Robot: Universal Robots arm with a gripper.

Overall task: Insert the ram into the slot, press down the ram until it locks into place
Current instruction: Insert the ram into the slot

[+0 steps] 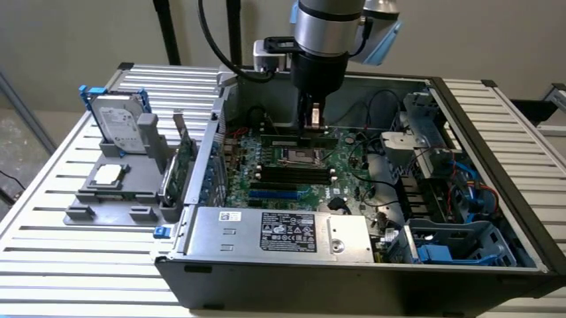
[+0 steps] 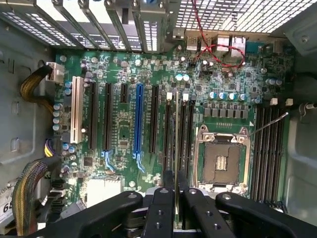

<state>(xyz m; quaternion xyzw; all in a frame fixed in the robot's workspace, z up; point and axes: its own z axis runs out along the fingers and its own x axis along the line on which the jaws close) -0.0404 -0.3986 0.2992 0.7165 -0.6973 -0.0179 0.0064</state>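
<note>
My gripper hangs inside the open computer case, shut on the ram, a thin green stick held level on its long edge above the motherboard. In the wrist view the ram shows edge-on as a thin line running out from between my black fingers, with the gripper clamped on its near end. It lines up lengthwise over a group of parallel black slots beside the CPU socket. In the exterior view these slots lie below the ram, with a gap between ram and board.
A blue slot and black expansion slots lie beyond the memory slots. More black slots flank the socket's other side. Cable bundles, a power supply and a drive cage crowd the case. A hard drive stands outside.
</note>
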